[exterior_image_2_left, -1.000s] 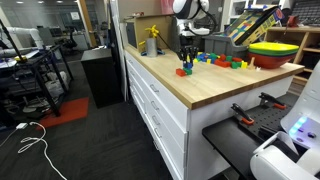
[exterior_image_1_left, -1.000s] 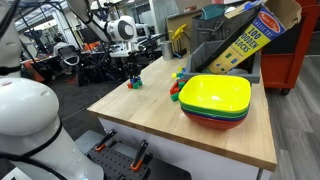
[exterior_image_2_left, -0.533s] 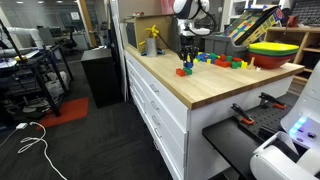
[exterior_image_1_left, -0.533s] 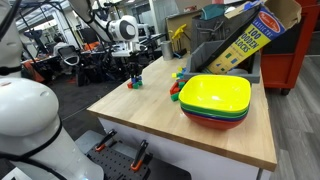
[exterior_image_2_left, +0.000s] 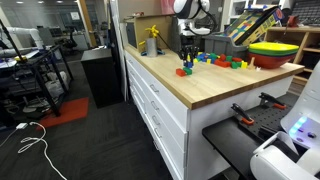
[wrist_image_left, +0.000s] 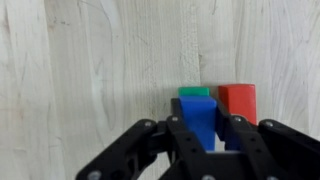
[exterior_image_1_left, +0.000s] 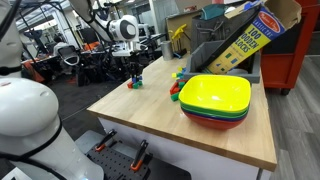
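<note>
Blue block (wrist_image_left: 200, 122) sits between the jaws, which are closed narrowly against its two sides. Location: low over the wooden surface (wrist_image_left: 80, 70), directly above a green block (wrist_image_left: 194, 92). A red block (wrist_image_left: 237, 101) stands just beside both.

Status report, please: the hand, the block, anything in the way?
Hand shut on blue block, it seems. Green block directly beneath it, red block close beside. Nothing else near.
</note>
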{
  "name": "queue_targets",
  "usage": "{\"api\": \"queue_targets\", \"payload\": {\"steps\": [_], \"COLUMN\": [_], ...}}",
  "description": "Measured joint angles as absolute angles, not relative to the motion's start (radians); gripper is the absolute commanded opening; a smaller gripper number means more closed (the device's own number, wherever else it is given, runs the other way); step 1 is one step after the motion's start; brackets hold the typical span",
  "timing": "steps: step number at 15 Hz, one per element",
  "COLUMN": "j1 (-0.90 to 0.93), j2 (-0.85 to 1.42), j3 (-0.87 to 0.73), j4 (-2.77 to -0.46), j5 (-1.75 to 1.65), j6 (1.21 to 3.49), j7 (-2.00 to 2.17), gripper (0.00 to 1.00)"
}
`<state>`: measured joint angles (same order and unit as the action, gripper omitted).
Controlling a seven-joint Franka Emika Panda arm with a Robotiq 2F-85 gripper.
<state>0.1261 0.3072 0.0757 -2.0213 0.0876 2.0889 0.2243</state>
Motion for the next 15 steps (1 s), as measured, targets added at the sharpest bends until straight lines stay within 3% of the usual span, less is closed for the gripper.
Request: {"api": "queue_targets", "payload": {"steps": [15], "j1": [0.128], "j2": [0.318], "j3": [0.076], "j4": [-2.021], "j5": [0.088], "j6": [2.089], "j7": [0.224], "gripper": [0.08]}}
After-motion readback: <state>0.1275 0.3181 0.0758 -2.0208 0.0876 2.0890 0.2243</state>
